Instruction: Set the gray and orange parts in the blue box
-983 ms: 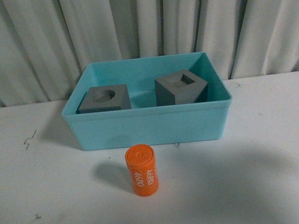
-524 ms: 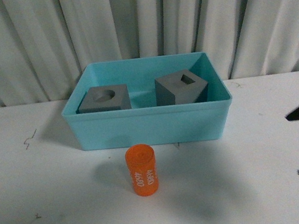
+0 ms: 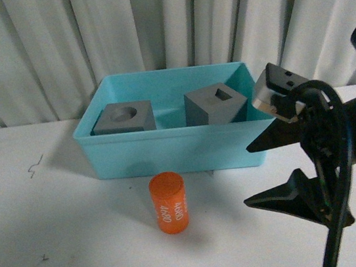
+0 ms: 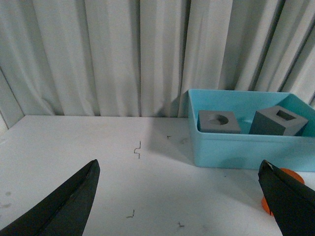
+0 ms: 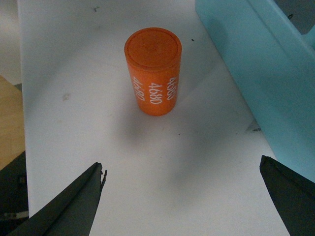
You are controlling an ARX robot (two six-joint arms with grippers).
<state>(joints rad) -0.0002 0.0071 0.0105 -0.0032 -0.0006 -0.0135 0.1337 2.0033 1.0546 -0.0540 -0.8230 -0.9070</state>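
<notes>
The orange cylinder (image 3: 169,202) with white numerals stands upright on the white table, just in front of the blue box (image 3: 180,150). Both gray cubes lie inside the box: the one with the round recess (image 3: 123,118) at left, the one with the rectangular recess (image 3: 216,104) at right. My right gripper (image 3: 248,173) is open and empty, to the right of the cylinder with its tips pointing toward it. In the right wrist view the cylinder (image 5: 153,70) stands ahead of the open gripper (image 5: 182,169). My left gripper (image 4: 179,167) is open and empty; it is out of the front view.
White pleated curtains hang behind the white table (image 3: 62,256). Small dark marks dot the tabletop at left (image 3: 35,168). The table's edge and a wooden floor (image 5: 10,123) show in the right wrist view.
My right arm has come in from the right edge toward the orange cylinder, now filling the right side of the front view. The cylinder and cubes have not moved.
</notes>
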